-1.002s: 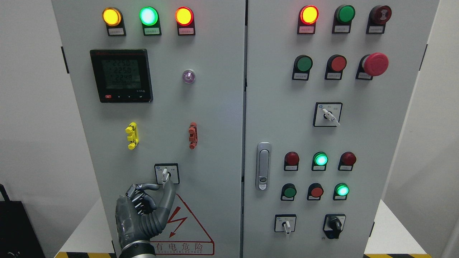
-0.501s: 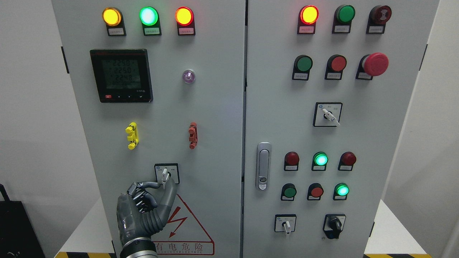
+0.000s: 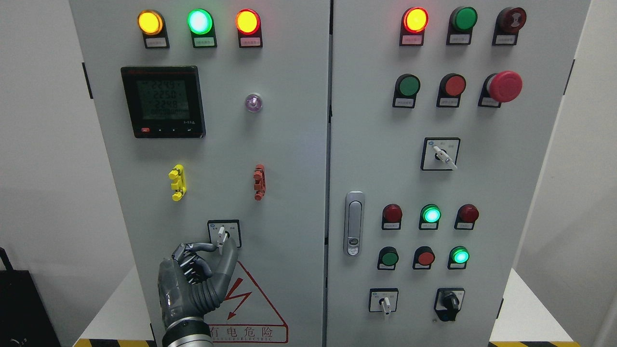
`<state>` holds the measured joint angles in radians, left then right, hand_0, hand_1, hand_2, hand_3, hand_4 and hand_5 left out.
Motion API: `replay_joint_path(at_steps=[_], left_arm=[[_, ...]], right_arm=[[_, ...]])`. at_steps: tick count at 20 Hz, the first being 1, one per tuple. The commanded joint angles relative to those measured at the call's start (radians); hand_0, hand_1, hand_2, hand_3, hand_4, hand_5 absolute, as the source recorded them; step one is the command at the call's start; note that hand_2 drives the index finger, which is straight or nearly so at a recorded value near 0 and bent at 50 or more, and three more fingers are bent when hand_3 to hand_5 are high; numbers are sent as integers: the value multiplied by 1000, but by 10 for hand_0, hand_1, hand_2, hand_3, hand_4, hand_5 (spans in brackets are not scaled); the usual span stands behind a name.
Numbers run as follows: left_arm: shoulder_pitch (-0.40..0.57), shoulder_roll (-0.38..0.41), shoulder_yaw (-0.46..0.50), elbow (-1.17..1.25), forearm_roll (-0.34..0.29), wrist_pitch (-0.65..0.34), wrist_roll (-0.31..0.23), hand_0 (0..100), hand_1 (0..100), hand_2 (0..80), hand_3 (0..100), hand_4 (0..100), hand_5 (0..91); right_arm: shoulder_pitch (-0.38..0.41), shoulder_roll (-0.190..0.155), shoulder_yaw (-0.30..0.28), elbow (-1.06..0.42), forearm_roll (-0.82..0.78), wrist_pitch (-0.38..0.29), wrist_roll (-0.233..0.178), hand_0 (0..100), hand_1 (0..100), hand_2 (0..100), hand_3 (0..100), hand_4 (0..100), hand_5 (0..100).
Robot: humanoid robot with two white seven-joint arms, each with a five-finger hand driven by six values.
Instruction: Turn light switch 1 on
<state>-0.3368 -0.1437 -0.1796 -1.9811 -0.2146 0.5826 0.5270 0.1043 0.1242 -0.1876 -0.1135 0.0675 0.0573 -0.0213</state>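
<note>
The light switch [image 3: 222,234] is a small rotary selector with a white lever, set in a black-framed plate low on the left cabinet door [image 3: 289,193]. Its lever stands nearly upright, leaning slightly left. My left hand [image 3: 221,246] comes up from the bottom edge just below the switch. The index fingertip [image 3: 211,247] touches the lever's lower end from the left and the thumb [image 3: 231,250] presses from the right, pinching it. The other fingers are curled into the palm.
A red-and-white warning label [image 3: 250,308] lies right of my wrist. Above the switch are a yellow clip [image 3: 177,182], a red clip [image 3: 259,181] and a digital meter [image 3: 163,101]. The right door has a latch handle [image 3: 354,223], lamps, pushbuttons and more selectors [image 3: 384,301].
My left hand has risen slightly and the index finger and thumb have closed in on the lever's lower end. The lever's angle looks unchanged.
</note>
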Motion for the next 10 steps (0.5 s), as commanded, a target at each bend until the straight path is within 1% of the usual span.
replay_joint_path(at_steps=[1, 10], left_arm=[[-5, -1, 0, 2, 4, 5, -5, 138, 656, 557, 990, 991, 842], [-11, -2, 0, 2, 15, 22, -7, 160, 649, 559, 991, 991, 842]], right_arm=[[0, -1, 0, 0, 0, 0, 0, 0, 0, 0, 0, 0, 0], [0, 0, 0, 0, 0, 0, 0, 0, 0, 0, 0, 0, 0]])
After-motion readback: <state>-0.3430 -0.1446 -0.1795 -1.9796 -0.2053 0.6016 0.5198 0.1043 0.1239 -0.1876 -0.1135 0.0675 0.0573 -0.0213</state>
